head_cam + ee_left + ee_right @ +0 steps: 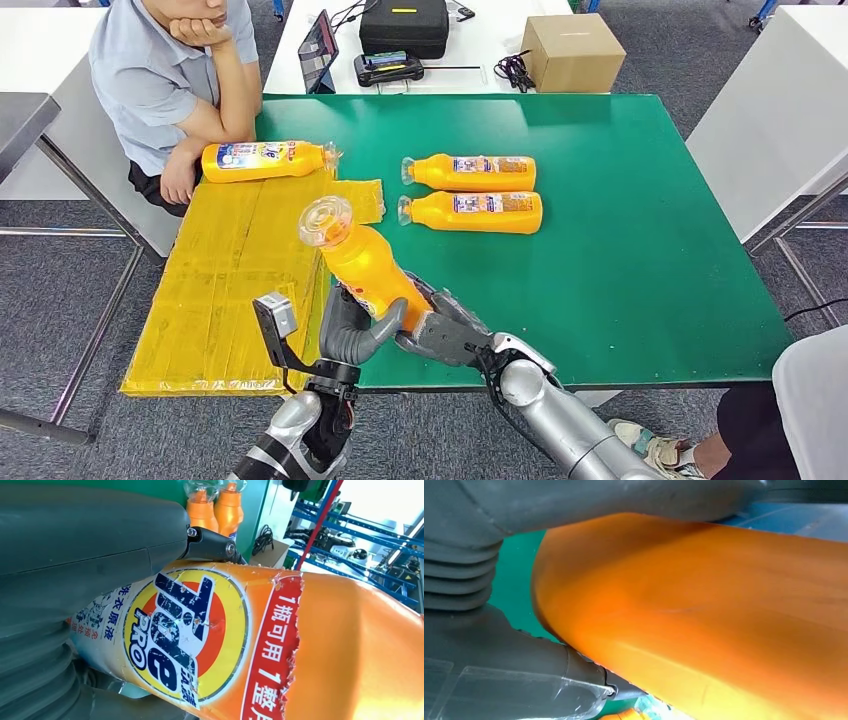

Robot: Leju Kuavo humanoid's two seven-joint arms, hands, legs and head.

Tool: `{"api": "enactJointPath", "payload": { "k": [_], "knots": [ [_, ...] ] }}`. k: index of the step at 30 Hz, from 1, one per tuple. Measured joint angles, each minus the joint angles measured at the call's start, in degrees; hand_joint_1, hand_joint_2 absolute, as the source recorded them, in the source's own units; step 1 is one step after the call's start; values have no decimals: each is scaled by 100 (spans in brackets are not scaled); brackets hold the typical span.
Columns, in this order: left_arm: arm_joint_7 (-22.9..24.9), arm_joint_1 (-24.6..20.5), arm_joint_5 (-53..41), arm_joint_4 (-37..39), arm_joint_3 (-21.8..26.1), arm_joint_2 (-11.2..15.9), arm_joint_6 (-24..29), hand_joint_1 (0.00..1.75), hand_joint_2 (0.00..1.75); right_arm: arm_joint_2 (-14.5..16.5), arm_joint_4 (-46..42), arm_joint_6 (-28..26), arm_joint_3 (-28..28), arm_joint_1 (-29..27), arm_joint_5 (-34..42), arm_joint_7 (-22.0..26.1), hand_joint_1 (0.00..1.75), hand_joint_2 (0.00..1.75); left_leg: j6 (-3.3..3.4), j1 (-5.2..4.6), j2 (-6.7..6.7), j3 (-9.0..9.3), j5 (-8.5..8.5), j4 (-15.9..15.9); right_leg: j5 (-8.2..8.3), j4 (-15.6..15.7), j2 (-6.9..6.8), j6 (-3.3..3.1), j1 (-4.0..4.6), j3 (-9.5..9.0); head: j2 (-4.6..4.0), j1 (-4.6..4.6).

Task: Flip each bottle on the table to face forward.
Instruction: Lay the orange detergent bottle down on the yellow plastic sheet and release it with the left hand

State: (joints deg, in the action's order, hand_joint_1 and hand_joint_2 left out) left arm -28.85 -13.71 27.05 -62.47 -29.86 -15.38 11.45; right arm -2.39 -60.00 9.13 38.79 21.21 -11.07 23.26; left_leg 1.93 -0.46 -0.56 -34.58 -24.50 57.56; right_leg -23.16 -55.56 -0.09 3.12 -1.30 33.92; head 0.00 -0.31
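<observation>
An orange bottle (365, 268) was held above the near edge of the green table (650, 260), tilted, its clear cap (325, 220) raised toward the far left. Its lower body was between the two hands: the left hand (352, 332) was wrapped around it from the left, the right hand (445, 325) was open around it on the right. In the left wrist view the torn front label (185, 635) was seen beside the grey thumb (90, 545); in the right wrist view only plain orange plastic (704, 610) was seen between the fingers (589, 497), and the cap end was cut off. Two more bottles (470, 172) (472, 212) lay side by side mid-table, caps to the left. Another bottle (262, 160) lay on the yellow sheet (220, 290), next to a seated person's hand (178, 182).
</observation>
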Motion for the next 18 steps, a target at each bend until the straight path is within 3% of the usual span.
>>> {"api": "enactJointPath", "payload": {
  "k": [2,8,18],
  "knots": [
    [-19,4,-96,-1,2,1,75,175,175,4,0,-22,-2,-13,1,-1,0,175,0,0,0,0,0,0,0,0,0,0,0,0,0,0],
    [-153,-30,-1383,-6,-15,64,954,175,175,-6,-31,-232,-118,-254,-73,41,0,175,0,0,-1,0,0,0,0,0,-1,0,0,0,0,0],
    [84,-46,-2627,-270,293,418,1194,175,175,-26,-228,-332,-639,-804,-271,101,0,175,0,1,1,0,0,-1,0,0,0,0,1,0,0,0]
  ]
}}
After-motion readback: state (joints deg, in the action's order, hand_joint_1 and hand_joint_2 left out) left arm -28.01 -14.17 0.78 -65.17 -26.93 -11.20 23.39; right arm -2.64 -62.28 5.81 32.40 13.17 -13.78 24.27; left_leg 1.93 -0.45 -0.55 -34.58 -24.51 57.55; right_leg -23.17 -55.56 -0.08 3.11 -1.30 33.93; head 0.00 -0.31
